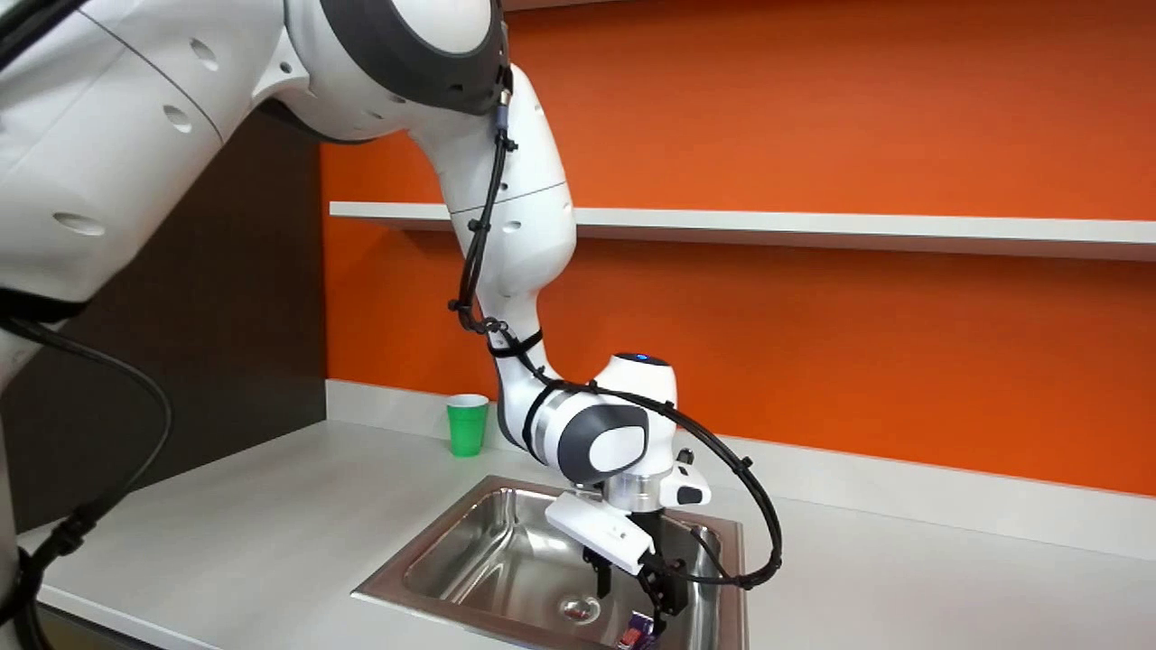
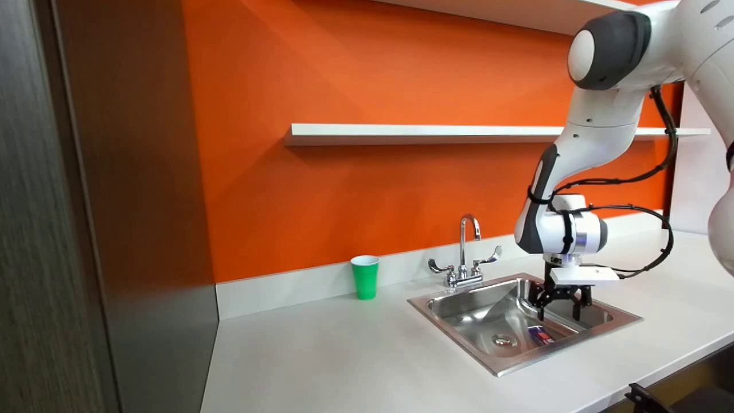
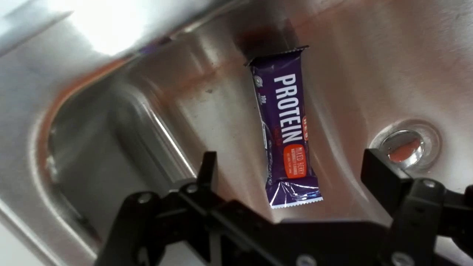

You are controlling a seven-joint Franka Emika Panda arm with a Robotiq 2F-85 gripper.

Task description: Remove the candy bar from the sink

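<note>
The candy bar (image 3: pixel 286 122), a purple wrapper with white letters and an orange-red label, lies in the stainless-steel sink (image 2: pixel 533 354). It also shows in both exterior views (image 1: pixel 637 630) (image 2: pixel 541 335). In the wrist view it runs up and down the picture, beside the round drain (image 3: pixel 406 147). My gripper (image 3: pixel 290 159) is open and empty, pointing down. In the wrist view the bar's lower end shows between its fingers, without contact. In both exterior views the gripper (image 1: pixel 630 609) (image 2: pixel 559 314) hangs low at the sink. The bar's near end is partly behind a finger in an exterior view.
A chrome two-handle faucet (image 2: pixel 461 278) stands at the sink's back rim. A green cup (image 2: pixel 365 278) stands on the white counter (image 2: pixel 321 355) by the backsplash. A white shelf (image 2: pixel 424 130) runs along the orange wall. Steel basin walls (image 3: pixel 122 129) surround the bar.
</note>
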